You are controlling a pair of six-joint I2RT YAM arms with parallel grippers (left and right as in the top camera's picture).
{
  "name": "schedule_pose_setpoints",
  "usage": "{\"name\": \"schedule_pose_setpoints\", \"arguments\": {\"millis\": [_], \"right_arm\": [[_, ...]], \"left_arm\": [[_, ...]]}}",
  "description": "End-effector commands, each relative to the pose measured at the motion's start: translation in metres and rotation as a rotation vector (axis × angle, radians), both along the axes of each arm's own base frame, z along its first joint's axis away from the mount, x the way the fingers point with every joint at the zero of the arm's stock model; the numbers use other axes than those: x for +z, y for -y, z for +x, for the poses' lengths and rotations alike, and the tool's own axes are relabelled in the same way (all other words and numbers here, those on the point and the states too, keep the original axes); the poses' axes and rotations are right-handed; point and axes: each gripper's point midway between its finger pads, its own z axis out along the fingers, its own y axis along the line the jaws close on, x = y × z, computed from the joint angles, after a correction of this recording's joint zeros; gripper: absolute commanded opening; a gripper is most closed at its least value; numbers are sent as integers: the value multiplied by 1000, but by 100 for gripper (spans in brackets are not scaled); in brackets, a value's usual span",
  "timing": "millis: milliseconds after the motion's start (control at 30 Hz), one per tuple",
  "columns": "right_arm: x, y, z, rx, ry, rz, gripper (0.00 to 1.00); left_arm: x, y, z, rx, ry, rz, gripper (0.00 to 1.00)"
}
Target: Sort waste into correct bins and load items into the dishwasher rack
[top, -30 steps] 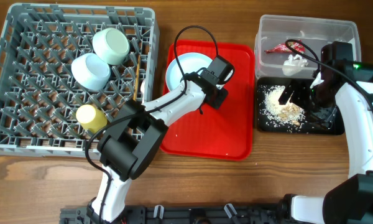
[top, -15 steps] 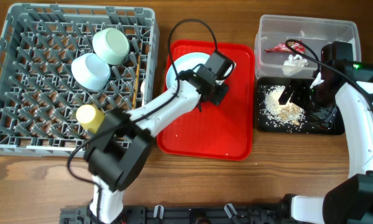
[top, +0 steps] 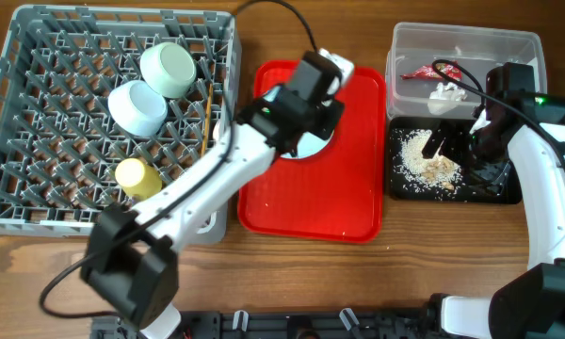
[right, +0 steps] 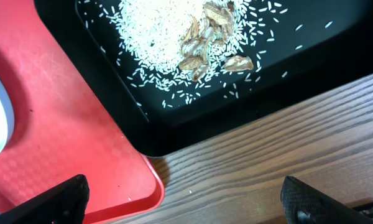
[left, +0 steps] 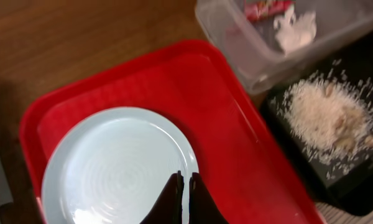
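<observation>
The white plate (left: 112, 168) lies on the red tray (left: 224, 112). In the overhead view my left arm hides most of it. My left gripper (left: 185, 178) hangs shut above the plate's right rim, and I see nothing between its fingers. The left gripper (top: 306, 132) is over the tray's far half. My right gripper (top: 447, 141) hovers open over the black tray (top: 395, 184), which holds rice scraps (top: 428, 165). The clear tub (top: 518, 42) holds the red wrapper (top: 422, 72) and tissue (top: 444, 94). The grey rack (top: 38, 202) carries a green bowl (top: 169, 68), a blue bowl (top: 137, 106), a yellow cup (top: 137, 176) and a chopstick (top: 207, 118).
The red tray (top: 311, 207) sits between the rack and the bins. The right wrist view shows the black tray's near edge (right: 311, 62), the red tray's corner (right: 62, 124) and bare wooden table (right: 267, 162) under the wide-apart fingers.
My left arm has risen and swung toward the far side of the red tray, now covering most of the plate. Its gripper stays shut. The right arm has not moved.
</observation>
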Motion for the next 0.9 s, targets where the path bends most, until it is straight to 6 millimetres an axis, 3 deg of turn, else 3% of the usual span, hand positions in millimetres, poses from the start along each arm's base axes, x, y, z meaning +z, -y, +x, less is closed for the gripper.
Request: {"name": "schedule_pose_setpoints", "arguments": {"millis": [0, 100, 233, 467, 533, 633, 700, 867], "right_arm": [[10, -2, 4, 9, 40, 8, 100], [10, -2, 4, 8, 39, 8, 100], [10, -2, 4, 9, 39, 8, 100], [10, -2, 4, 9, 37, 8, 100], [10, -2, 4, 9, 38, 8, 100], [10, -2, 4, 9, 38, 8, 100], [10, -2, 4, 9, 38, 8, 100], [10, -2, 4, 9, 39, 8, 100]], "left_arm": [[27, -9, 1, -6, -14, -114, 4], [18, -9, 2, -7, -31, -101, 4], [-6, -2, 0, -19, -73, -72, 14], [-62, 14, -9, -50, -172, 2, 16], [-78, 16, -11, -51, -194, 26, 24], [-101, 15, -11, -50, -212, 80, 26], [-118, 15, -13, -82, -212, 137, 36], [-150, 8, -13, -129, -184, 281, 36]]}}
